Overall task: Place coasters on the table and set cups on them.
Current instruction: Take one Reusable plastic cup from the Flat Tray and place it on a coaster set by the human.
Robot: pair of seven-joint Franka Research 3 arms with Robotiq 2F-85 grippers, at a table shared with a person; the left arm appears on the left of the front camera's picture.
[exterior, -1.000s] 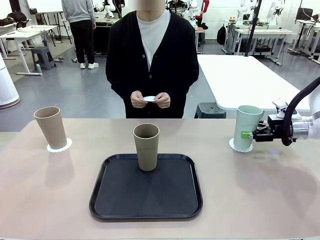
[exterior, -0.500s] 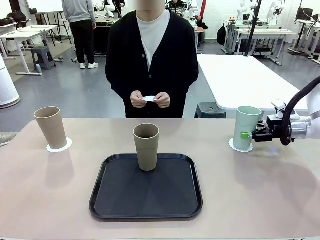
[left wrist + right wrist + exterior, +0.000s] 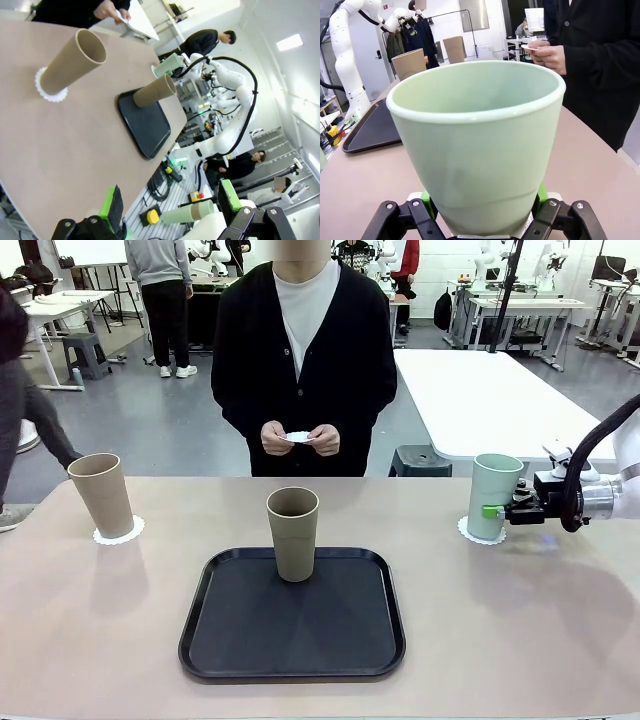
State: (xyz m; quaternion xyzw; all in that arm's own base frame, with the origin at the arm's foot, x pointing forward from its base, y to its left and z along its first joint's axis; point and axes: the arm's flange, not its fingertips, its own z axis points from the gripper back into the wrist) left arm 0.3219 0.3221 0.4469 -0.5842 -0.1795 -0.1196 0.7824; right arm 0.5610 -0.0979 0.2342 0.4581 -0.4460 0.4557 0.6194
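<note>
Little has moved: a passer-by [image 3: 15, 410] steps in far left, while the mint cup [image 3: 495, 495] sits unchanged on its coaster [image 3: 465, 532], right of the table [image 3: 560, 640]. It looks light, stiff and smooth; take it low on the body. There the right gripper [image 3: 492, 510] flanks it, squeezing or released, can't tell. Over on the other side, the left gripper [image 3: 170, 197] is spread and empty.

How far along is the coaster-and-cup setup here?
Done: one tan cup on a coaster at the left. In hand: the mint cup stands on its coaster, right tool around it; release unclear. To do: the second tan cup on the black tray, third coaster in the person's hands.
</note>
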